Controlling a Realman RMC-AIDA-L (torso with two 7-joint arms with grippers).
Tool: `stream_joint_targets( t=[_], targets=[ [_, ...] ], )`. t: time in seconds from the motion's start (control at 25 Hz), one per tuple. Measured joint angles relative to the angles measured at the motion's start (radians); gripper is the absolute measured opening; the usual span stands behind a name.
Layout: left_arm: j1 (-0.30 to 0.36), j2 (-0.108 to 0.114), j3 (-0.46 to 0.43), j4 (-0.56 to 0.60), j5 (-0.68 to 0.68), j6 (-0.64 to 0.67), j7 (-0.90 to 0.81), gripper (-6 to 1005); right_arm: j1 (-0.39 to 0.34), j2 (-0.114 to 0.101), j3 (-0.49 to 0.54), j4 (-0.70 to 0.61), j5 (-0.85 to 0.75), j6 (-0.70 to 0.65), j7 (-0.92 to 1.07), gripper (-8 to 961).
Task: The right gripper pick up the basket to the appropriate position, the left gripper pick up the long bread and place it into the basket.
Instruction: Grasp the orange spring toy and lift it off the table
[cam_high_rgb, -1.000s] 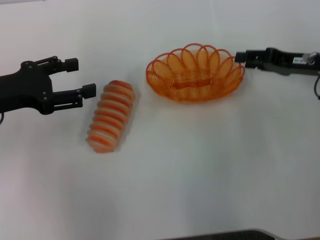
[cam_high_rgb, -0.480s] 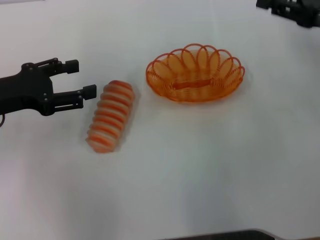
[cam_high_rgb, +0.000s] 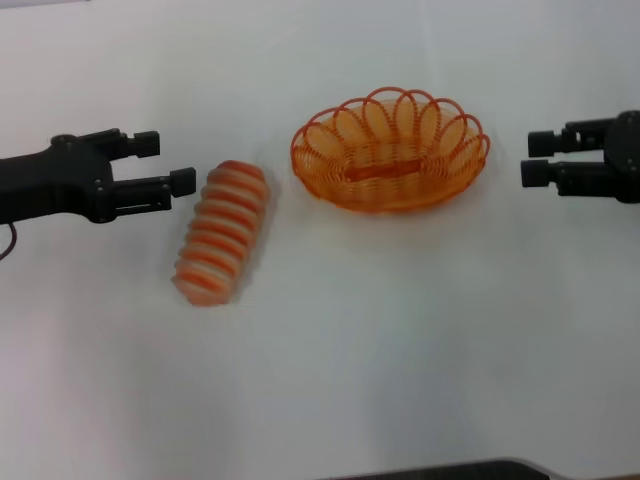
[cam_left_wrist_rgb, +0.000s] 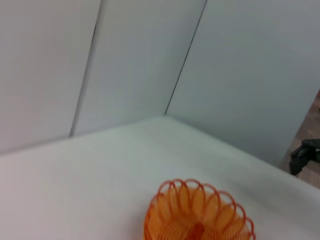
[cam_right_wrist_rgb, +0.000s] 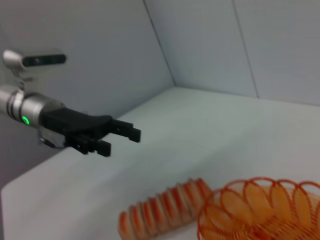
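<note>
Right black two-fingered claw (cam_high_rgb: 531, 159) hovers open and empty beside the oval orange wire basket (cam_high_rgb: 390, 150), at its 3 o'clock. Striped orange-and-cream long loaf (cam_high_rgb: 221, 232) lies on white counter (cam_high_rgb: 400, 340); left claw (cam_high_rgb: 165, 164) spread wide beside it.

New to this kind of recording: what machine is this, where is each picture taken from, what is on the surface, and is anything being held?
This is a two-armed robot. One picture looks down from its head; the other two come from cameras on its wrists. On the white table lie a striped long bread and an empty orange wire basket, apart from each other. The left gripper is open beside the bread's far end. The right gripper is open, off the basket's right side. Nothing is held.
</note>
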Motion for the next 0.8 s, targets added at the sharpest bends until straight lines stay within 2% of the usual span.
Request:
stream_joint_targets(
  t=[0.2, 0.36, 0.48, 0.6, 0.8],
  targets=[
    [-0.064, 0.004, 0.104, 0.117, 0.131, -0.068, -0.368, 825, -0.022, 0.002, 0.002, 0.005, -0.005, 0.069, -0.009, 524],
    [-0.119, 0.000, 0.272, 0.240, 0.271, -0.094, -0.642, 825, -0.033, 0.001, 0.002, 0.008, -0.005, 0.105, -0.011, 523],
    [-0.169, -0.017, 0.397, 0.306, 0.403, -0.131, -0.818, 825, -0.038, -0.002, 0.002, 0.010, -0.005, 0.116, -0.011, 522],
    [-0.217, -0.027, 0.465, 0.322, 0.478, -0.146, -0.939, 825, -0.041, -0.006, 0.003, 0.010, -0.004, 0.122, -0.011, 521],
    [-0.262, -0.027, 0.596, 0.294, 0.567, -0.186, -1.114, 825, -0.043, -0.012, 0.003, 0.010, -0.004, 0.143, -0.016, 520]
  ],
)
